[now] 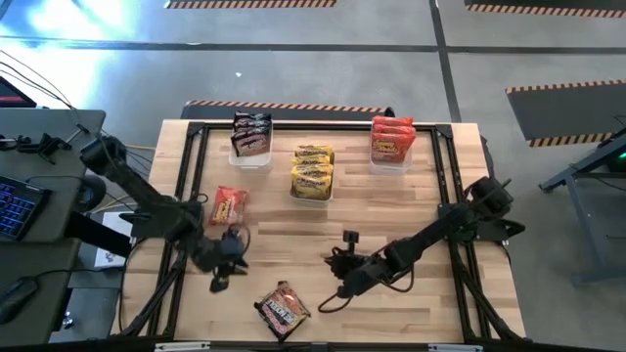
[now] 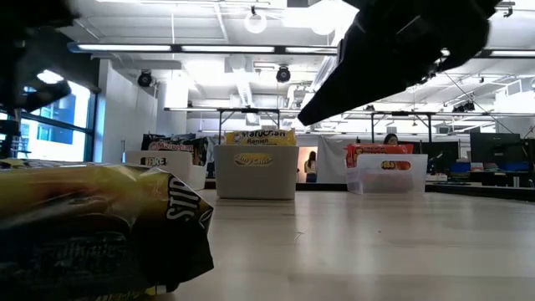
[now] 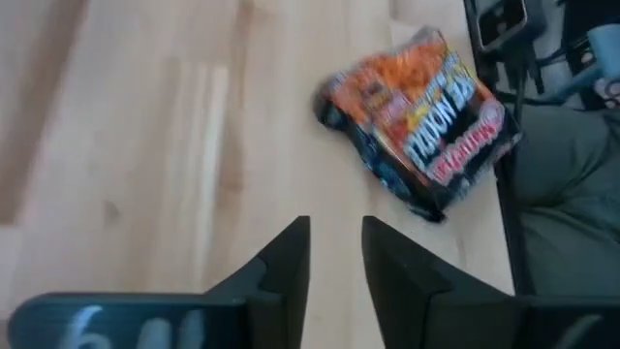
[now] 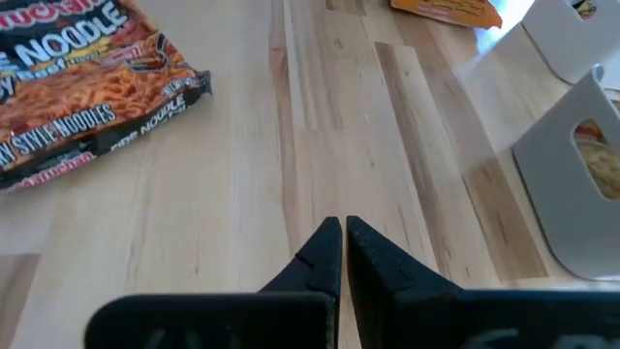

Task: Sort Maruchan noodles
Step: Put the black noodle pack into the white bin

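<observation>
A dark noodle packet (image 1: 283, 308) (image 3: 417, 121) (image 4: 87, 87) lies flat on the table near its front edge. A red-orange packet (image 1: 229, 205) lies flat at the left. Three clear bins stand at the far side: dark packets (image 1: 250, 137), yellow packets (image 1: 313, 171), red packets (image 1: 391, 142). My left gripper (image 1: 225, 274) (image 3: 336, 233) hangs left of the dark packet, narrowly open, with nothing between its fingers. My right gripper (image 1: 337, 291) (image 4: 343, 228) hovers right of that packet, shut and empty.
A small black camera block (image 1: 350, 237) is mounted on my right gripper. A black frame (image 1: 455, 196) runs along the table's edges. Bare wood lies between the bins and the grippers. In the low view the dark packet (image 2: 100, 226) fills the near left.
</observation>
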